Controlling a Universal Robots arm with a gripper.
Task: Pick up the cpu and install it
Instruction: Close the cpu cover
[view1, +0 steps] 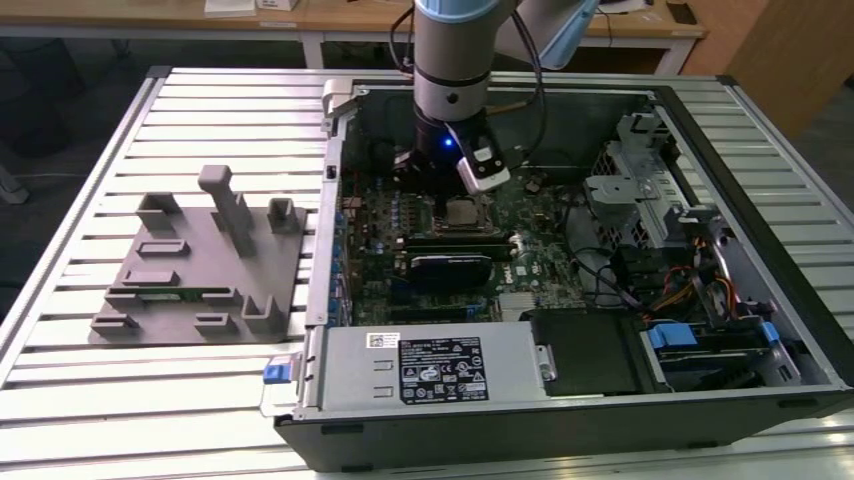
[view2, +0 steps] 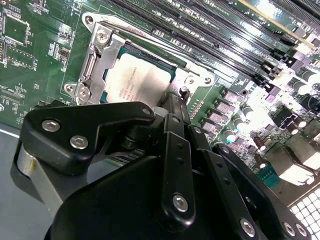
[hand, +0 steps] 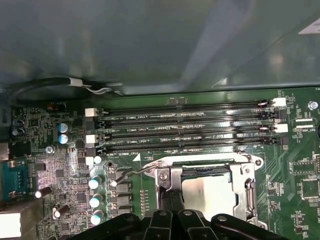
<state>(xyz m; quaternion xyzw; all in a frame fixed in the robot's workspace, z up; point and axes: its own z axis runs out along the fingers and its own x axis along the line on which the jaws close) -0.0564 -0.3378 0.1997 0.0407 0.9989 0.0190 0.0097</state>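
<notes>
The cpu (view1: 461, 211), a flat silvery square, lies in the motherboard socket inside the open computer case. In both wrist views the cpu (view2: 136, 82) (hand: 207, 192) sits under the metal socket frame (view2: 95, 55) (hand: 248, 190), which laps its edges. My gripper (view1: 454, 196) hangs straight down over the socket. Its black fingers come together as one narrow tip, gripper (hand: 171, 194), at the socket edge beside the cpu, with nothing held between them. In the second wrist view the gripper (view2: 175, 101) and its black linkage hide the near side of the socket.
A grey fixture plate (view1: 200, 275) with upright blocks lies on the slatted table at the exterior view's left. Memory slots (hand: 185, 132) run beside the socket. Around it inside the case are a power supply (view1: 427, 366), cables (view1: 641, 285) and drive bays (view1: 641, 170).
</notes>
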